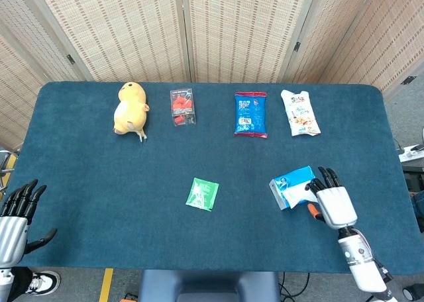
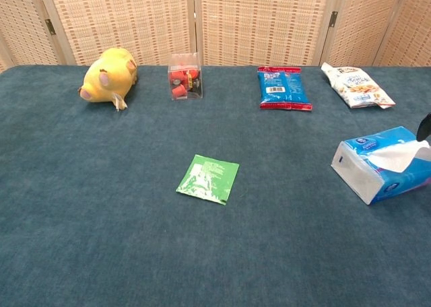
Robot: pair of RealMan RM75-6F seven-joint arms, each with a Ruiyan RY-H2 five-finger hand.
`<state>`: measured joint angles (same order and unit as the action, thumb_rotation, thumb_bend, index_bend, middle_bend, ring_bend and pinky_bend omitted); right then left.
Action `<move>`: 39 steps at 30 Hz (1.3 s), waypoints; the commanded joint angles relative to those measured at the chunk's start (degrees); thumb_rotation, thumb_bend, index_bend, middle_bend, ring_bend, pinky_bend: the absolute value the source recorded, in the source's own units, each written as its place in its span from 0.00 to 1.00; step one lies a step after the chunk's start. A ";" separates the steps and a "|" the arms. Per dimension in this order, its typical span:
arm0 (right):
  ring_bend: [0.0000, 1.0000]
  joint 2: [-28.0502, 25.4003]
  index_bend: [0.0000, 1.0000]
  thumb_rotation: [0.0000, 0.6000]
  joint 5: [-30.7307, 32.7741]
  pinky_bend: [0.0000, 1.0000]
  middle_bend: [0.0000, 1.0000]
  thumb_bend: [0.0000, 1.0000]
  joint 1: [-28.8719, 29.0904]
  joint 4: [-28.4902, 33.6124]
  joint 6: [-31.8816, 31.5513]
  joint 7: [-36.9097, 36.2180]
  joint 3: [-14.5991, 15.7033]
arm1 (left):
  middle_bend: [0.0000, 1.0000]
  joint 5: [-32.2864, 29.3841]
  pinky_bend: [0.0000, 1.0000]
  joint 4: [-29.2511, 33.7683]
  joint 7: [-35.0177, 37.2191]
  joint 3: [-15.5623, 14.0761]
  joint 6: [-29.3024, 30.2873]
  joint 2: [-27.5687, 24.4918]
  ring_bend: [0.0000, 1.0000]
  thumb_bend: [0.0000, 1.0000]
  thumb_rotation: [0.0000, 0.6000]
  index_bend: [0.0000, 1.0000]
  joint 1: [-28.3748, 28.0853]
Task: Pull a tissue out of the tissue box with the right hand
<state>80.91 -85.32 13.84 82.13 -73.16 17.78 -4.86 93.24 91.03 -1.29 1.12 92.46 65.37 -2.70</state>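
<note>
A blue and white tissue box (image 1: 290,185) (image 2: 377,165) lies near the table's right front, with a white tissue (image 2: 400,157) sticking out of its top. My right hand (image 1: 331,202) hovers just right of the box, fingers spread and reaching over the tissue; it holds nothing. Only a dark fingertip (image 2: 423,126) of it shows at the chest view's right edge. My left hand (image 1: 14,217) hangs open off the table's front left corner.
On the blue table (image 1: 99,183) lie a green sachet (image 1: 202,194), a yellow plush toy (image 1: 130,108), a clear box of red pieces (image 1: 182,106), a blue snack bag (image 1: 250,114) and a white snack bag (image 1: 299,112) along the back.
</note>
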 commanded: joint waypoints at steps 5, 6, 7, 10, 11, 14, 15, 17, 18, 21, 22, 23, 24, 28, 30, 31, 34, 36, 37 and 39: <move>0.12 2.46 0.58 1.00 1.44 0.14 0.48 0.38 1.13 -2.84 0.20 1.23 -0.76 | 0.00 0.10 0.14 0.03 0.13 0.00 0.14 -0.05 0.00 0.25 1.00 0.00 0.02; 0.13 2.58 0.59 1.00 1.47 0.14 0.49 0.40 1.16 -2.95 0.06 1.11 -0.79 | 0.00 0.13 0.14 0.02 0.11 -0.01 0.15 -0.06 0.00 0.25 1.00 0.00 0.02; 0.14 2.69 0.62 1.00 1.36 0.15 0.51 0.42 1.17 -3.08 -0.27 0.92 -0.84 | 0.00 0.16 0.14 0.03 0.11 -0.02 0.17 -0.05 0.00 0.25 1.00 0.00 0.03; 0.17 2.72 0.67 1.00 0.22 0.17 0.55 0.43 1.04 -3.23 -2.30 -0.03 -0.97 | 0.00 0.15 0.14 0.03 0.13 0.00 0.19 -0.05 0.00 0.25 1.00 0.00 0.03; 0.17 2.33 0.67 1.00 -0.42 0.17 0.56 0.43 0.89 -2.71 -3.32 -0.66 -0.99 | 0.00 0.14 0.14 0.05 0.14 -0.01 0.18 -0.06 0.00 0.25 1.00 0.00 0.04; 0.17 0.34 0.67 1.00 -2.78 0.18 0.56 0.43 0.28 0.09 -6.70 -2.86 -1.02 | 0.00 0.16 0.14 0.06 0.09 0.01 0.24 -0.07 0.00 0.25 1.00 0.00 0.05; 0.17 -0.47 0.67 1.00 -3.61 0.18 0.56 0.43 -0.02 1.23 -7.93 -3.58 -1.00 | 0.00 0.18 0.14 0.07 0.09 0.00 0.26 -0.06 0.00 0.25 1.00 0.00 0.06; 0.17 -2.30 0.67 1.00 -5.55 0.18 0.56 0.43 -0.74 3.65 -10.69 -4.99 -0.88 | 0.00 0.21 0.14 0.09 0.08 0.02 0.34 -0.07 0.00 0.25 1.00 0.00 0.08; 0.17 -3.12 0.67 1.00 -6.63 0.18 0.56 0.43 -1.16 4.71 -12.24 -5.68 -0.82 | 0.00 0.24 0.14 0.10 0.08 0.02 0.39 -0.08 0.00 0.25 1.00 0.00 0.10; 0.17 -5.59 0.67 1.00 -10.56 0.18 0.56 0.43 -2.81 7.79 -17.69 -7.45 -0.36 | 0.00 0.35 0.14 0.12 -0.07 -0.03 0.41 -0.06 0.00 0.25 1.00 0.00 0.10; 0.18 -6.15 0.67 1.00 -11.75 0.19 0.56 0.42 -3.28 8.50 -19.24 -7.99 -0.20 | 0.00 0.40 0.14 0.13 -0.17 -0.05 0.39 -0.03 0.00 0.25 1.00 0.00 0.10; 0.18 -6.66 0.67 1.00 -12.97 0.19 0.56 0.42 -3.75 9.14 -20.80 -8.56 -0.02 | 0.00 0.44 0.14 0.14 -0.28 -0.07 0.38 -0.01 0.00 0.25 1.00 0.00 0.09; 0.18 -7.11 0.67 1.00 -14.61 0.19 0.56 0.42 -4.39 9.76 -23.07 -9.39 0.11 | 0.00 0.50 0.14 0.16 -0.40 -0.11 0.38 0.03 0.00 0.25 1.00 0.00 0.09; 0.18 -7.99 0.67 1.00 -19.51 0.19 0.55 0.42 -6.48 10.20 -28.83 -11.57 1.44 | 0.00 0.56 0.14 0.25 -0.53 -0.10 0.54 0.05 0.00 0.25 1.00 0.00 0.16; 0.18 -8.52 0.67 1.00 -21.33 0.19 0.55 0.41 -7.93 10.06 -30.00 -11.70 3.36 | 0.00 0.47 0.14 0.31 -0.46 -0.02 0.60 -0.01 0.00 0.25 1.00 0.00 0.17; 0.18 -8.70 0.67 1.00 -21.93 0.19 0.55 0.41 -8.38 9.87 -30.08 -11.87 4.17 | 0.00 0.45 0.14 0.32 -0.43 -0.01 0.60 -0.02 0.00 0.25 1.00 0.00 0.18; 0.18 -9.23 0.67 1.00 -22.64 0.19 0.54 0.41 -9.37 9.05 -28.55 -12.49 6.80 | 0.00 0.56 0.14 0.28 -0.47 -0.10 0.55 -0.01 0.00 0.25 1.00 0.00 0.17; 0.18 -9.40 0.67 1.00 -22.00 0.19 0.53 0.40 -9.54 8.46 -26.57 -12.60 7.85 | 0.00 0.74 0.14 0.20 -0.65 -0.17 0.55 0.07 0.00 0.25 1.00 0.00 0.16; 0.18 -9.36 0.67 1.00 -21.44 0.19 0.53 0.40 -9.51 8.17 -25.67 -12.37 7.96 | 0.00 0.78 0.14 0.21 -0.70 -0.18 0.56 0.10 0.00 0.25 1.00 0.00 0.15; 0.18 -9.12 0.67 1.00 -19.84 0.19 0.51 0.40 -9.32 7.59 -23.61 -11.47 7.78 | 0.00 0.79 0.14 0.23 -0.74 -0.17 0.62 0.12 0.00 0.25 1.00 0.00 0.18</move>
<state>71.83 -106.40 4.64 90.42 -98.46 5.80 2.62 94.03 91.26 -2.03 0.95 93.08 65.49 -2.52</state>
